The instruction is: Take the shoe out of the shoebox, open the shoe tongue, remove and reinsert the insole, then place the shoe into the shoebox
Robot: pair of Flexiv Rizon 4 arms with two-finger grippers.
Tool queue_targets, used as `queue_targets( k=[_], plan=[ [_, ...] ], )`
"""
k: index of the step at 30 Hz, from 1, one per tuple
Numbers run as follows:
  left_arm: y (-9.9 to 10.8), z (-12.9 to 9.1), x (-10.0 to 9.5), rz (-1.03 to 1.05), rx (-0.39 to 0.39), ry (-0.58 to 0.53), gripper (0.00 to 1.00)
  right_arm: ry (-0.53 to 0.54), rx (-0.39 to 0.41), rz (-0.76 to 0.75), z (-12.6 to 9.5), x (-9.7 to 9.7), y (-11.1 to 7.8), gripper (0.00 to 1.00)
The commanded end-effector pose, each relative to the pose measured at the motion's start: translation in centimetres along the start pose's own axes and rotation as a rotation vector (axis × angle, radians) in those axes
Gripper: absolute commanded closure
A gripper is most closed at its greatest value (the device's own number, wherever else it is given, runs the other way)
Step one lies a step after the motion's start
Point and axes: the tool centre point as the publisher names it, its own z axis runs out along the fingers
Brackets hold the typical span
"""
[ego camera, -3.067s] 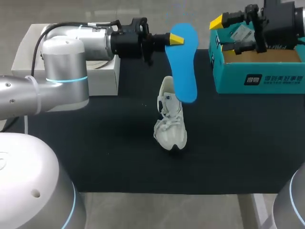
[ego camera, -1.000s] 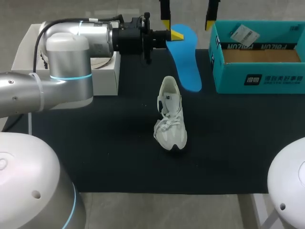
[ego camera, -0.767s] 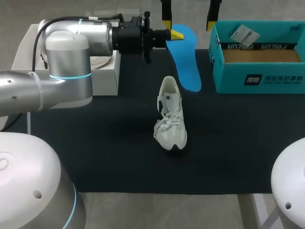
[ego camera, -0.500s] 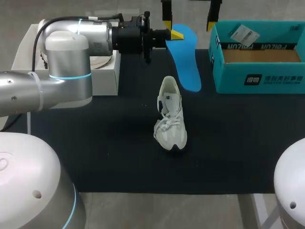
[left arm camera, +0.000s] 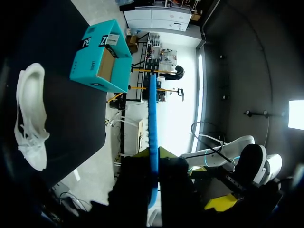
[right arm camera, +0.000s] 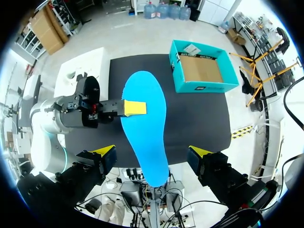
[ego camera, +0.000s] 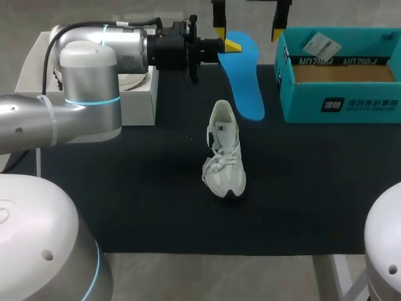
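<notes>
A blue insole [ego camera: 245, 78] hangs over the mat's far side, my left gripper [ego camera: 229, 47] shut on its upper end. In the left wrist view the insole [left arm camera: 153, 118] shows edge-on between the fingers of the left gripper [left arm camera: 153, 159]. My right gripper [ego camera: 247, 26] hovers open above it, one yellow tip on each side. From the right wrist view the insole [right arm camera: 145, 128] lies under the right gripper [right arm camera: 152, 154], apart from both fingers. The white shoe [ego camera: 224, 150] lies on the mat, toe toward me. The teal shoebox [ego camera: 341, 103] stands open at the back right.
A white box [ego camera: 135, 100] stands at the back left, partly behind my left arm. The black mat [ego camera: 125, 207] covers the table. The shoebox [right arm camera: 202, 66] sits beyond the insole in the right wrist view, and next to the shoe [left arm camera: 31, 118] in the left wrist view.
My right gripper has moved left from over the shoebox to above the insole. The left gripper kept the insole in about the same place. Nothing shifted in the last second.
</notes>
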Motion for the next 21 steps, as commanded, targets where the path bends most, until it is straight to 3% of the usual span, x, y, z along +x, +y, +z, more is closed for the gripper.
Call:
queue_targets(
  k=[1,7,8,10,14,21],
  plan=[
    [0.1,0.0,0.0,0.000,0.003,-0.001,1.00,0.000,0.001,0.000,0.0,0.0,0.1,0.00],
    [0.1,0.0,0.0,0.000,0.003,-0.001,1.00,0.000,0.001,0.000,0.0,0.0,0.1,0.00],
    [0.1,0.0,0.0,0.000,0.003,-0.001,1.00,0.082,-0.008,0.018,0.2,-0.4,0.0,0.00],
    [0.1,0.0,0.0,0.000,0.003,-0.001,1.00,0.127,-0.044,0.053,0.5,-1.2,-0.2,0.00],
    [0.1,0.0,0.0,0.000,0.003,-0.001,1.00,0.324,-0.124,0.100,0.8,-2.9,-0.6,0.00],
    [0.1,0.0,0.0,0.000,0.003,-0.001,1.00,0.630,-0.192,0.171,1.5,-5.1,-1.2,0.00]
  ],
)
